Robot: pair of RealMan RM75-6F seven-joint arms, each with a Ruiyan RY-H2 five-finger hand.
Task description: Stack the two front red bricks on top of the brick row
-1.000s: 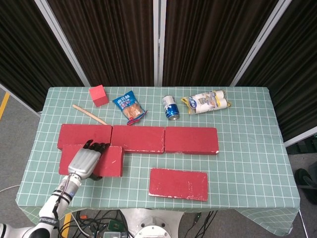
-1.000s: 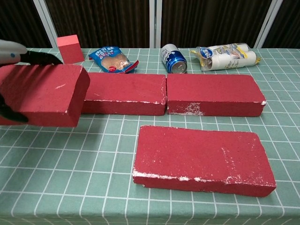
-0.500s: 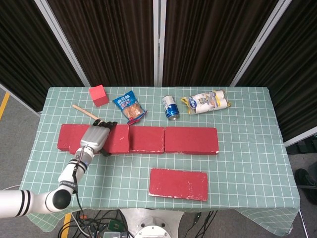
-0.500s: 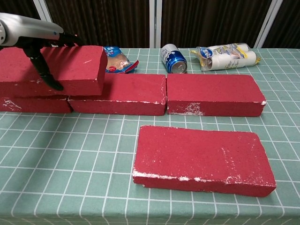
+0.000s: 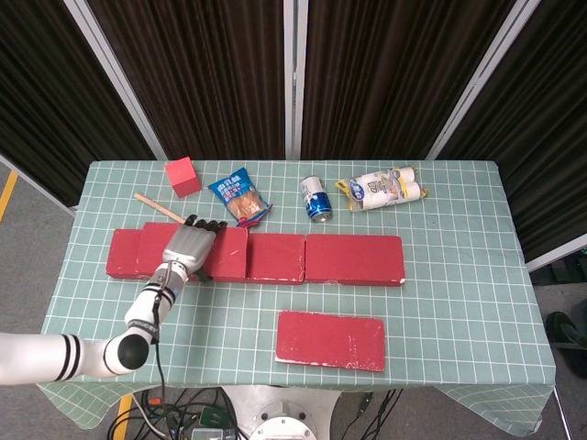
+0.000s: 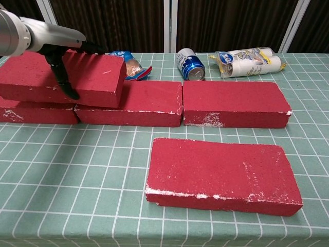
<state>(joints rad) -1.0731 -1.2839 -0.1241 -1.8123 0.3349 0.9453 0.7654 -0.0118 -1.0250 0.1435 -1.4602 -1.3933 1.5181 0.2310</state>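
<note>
We judge the main risk is release: the held brick (image 6: 64, 77) sits across the seam of the brick row (image 5: 303, 258), at its nine o'clock end, and looks slightly tilted, so letting go early could tip it off the front edge; our left hand (image 5: 188, 247) clamps it, fingers over the far side, thumb (image 6: 64, 77) down the near face; the right hand is out of sight; the second front brick (image 5: 330, 340) lies flat toward six o'clock, well apart from the row
</note>
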